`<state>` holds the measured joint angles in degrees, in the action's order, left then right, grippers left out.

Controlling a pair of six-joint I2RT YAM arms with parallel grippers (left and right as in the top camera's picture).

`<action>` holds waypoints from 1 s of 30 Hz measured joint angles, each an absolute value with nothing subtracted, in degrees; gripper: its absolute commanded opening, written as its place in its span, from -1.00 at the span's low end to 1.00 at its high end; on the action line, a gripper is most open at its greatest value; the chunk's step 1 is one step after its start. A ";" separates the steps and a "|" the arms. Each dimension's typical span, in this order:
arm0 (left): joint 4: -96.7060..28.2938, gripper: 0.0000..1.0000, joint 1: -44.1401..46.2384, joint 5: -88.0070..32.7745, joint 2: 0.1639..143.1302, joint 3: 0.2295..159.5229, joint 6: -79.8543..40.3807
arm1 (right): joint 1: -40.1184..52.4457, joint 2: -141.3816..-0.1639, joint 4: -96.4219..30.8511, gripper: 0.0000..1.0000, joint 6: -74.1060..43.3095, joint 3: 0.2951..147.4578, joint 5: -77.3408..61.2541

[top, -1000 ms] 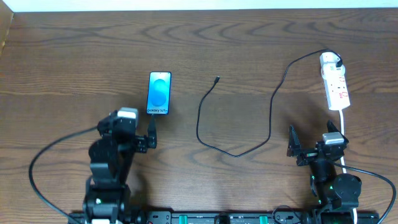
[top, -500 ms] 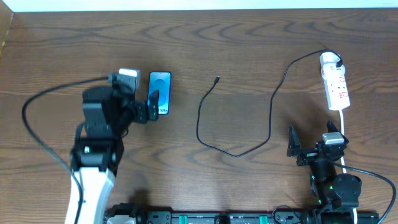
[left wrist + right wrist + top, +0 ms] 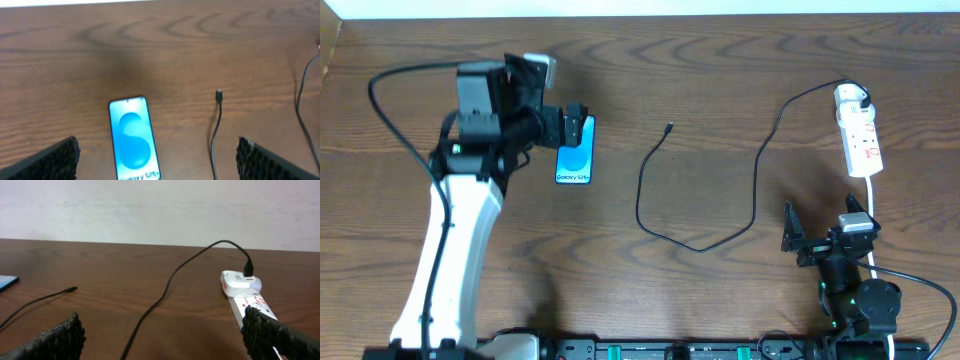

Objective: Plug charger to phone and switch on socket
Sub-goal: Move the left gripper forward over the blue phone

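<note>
Finding the phone (image 3: 577,160) lying flat, screen up and glowing blue, on the left half of the table (image 3: 720,60). Hovering the left gripper (image 3: 572,122) just above its far end, 2 fingers spread wide, touching nothing. Noting the charger (image 3: 638,205) snaking across the middle, its small tip (image 3: 219,94) lying loose, well apart from the phone. Tracing its other end into the socket (image 3: 860,135) at the far right. Resting the right gripper (image 3: 160,330) near the socket's white cord (image 3: 872,200), fingers wide apart, empty.
</note>
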<state>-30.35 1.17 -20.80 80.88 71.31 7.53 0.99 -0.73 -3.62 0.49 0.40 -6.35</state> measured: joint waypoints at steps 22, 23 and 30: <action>-47.57 0.99 1.17 -21.34 106.83 93.41 7.51 | 0.99 -0.73 -3.62 0.99 0.49 0.40 -6.35; -47.59 0.99 1.17 -21.32 107.59 93.41 7.51 | 0.99 -0.73 -3.62 0.98 0.49 0.40 -6.35; -50.09 0.98 1.17 -21.32 109.51 93.41 7.51 | 0.99 -0.73 -3.62 0.99 0.49 0.40 -6.35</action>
<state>-50.09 1.17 -21.32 109.51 93.41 7.51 0.99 -0.73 -3.62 0.49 0.40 -6.35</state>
